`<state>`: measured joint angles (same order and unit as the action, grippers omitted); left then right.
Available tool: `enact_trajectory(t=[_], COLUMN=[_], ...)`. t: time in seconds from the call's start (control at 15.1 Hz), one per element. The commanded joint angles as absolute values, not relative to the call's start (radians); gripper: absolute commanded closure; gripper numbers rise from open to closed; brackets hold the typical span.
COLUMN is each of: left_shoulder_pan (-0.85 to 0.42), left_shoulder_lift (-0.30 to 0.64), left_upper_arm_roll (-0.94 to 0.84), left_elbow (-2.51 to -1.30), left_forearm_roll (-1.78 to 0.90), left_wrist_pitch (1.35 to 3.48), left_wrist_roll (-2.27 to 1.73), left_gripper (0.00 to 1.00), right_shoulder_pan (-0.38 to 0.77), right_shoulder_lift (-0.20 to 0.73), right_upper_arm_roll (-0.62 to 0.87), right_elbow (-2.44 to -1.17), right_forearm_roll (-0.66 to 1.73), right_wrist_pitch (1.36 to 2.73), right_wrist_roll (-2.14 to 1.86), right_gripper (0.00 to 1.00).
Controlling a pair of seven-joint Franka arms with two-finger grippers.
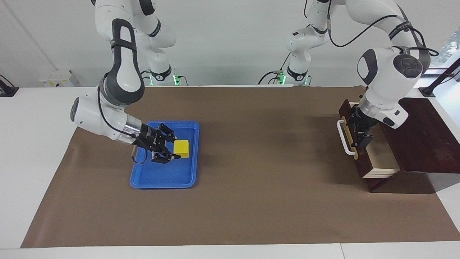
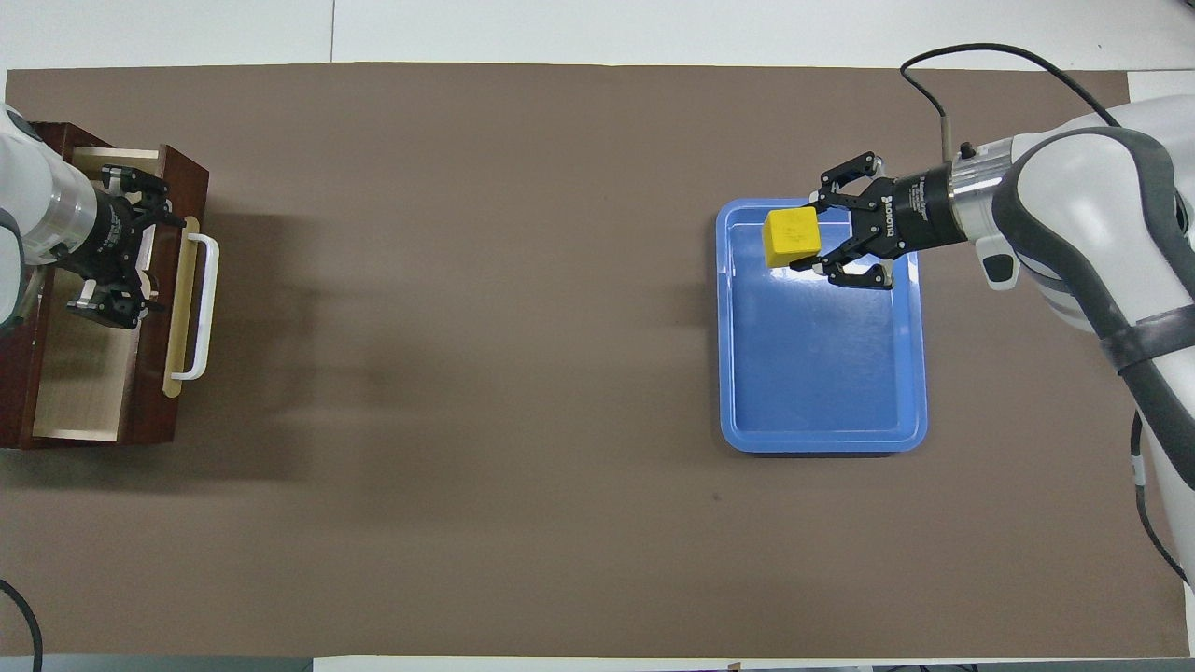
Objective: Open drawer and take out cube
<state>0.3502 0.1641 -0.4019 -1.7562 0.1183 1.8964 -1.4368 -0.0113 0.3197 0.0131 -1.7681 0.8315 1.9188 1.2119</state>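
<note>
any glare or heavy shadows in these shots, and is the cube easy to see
Overhead view: pale glare streaks on the blue tray's floor; soft shadow beside the drawer. Facing view: dark shadow under the drawer box; the yellow cube shows plainly in the right hand over the tray; the left hand hangs over the open drawer.

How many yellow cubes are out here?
1. The cube is held in the right hand over the blue tray. The open drawer shows none, though the left hand covers part of it.
</note>
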Motion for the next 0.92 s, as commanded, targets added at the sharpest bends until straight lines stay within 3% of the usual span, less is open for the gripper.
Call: enact_trajectory(t=[0.0, 0.46, 0.86], left_shoulder_pan=[0.388, 0.388, 0.387], left_shoulder_lift=[0.124, 0.126, 0.117], left_upper_arm_roll=[-0.403, -0.335, -0.273], left_elbow=[-1.813, -1.796, -1.778], left_forearm_roll=[0.132, 0.201, 0.201], left_wrist_pitch=[1.93, 1.927, 1.921], left_wrist_roll=[-1.365, -1.26, -1.164], left_gripper=[0.0, 0.0, 0.0], right_shoulder_pan=[-0.046, -0.124, -0.072], right_shoulder_lift=[0.238, 0.209, 0.212], right_upper_arm_roll=[0.026, 0.021, 0.025], right_elbow=[-1.923, -2.009, -2.048], right_forearm_roll=[0.822, 0.818, 0.819], right_wrist_pitch=[1.93, 1.914, 1.991], right_wrist_roll=[1.083, 0.927, 0.946], right_gripper=[1.0, 1.0, 1.0])
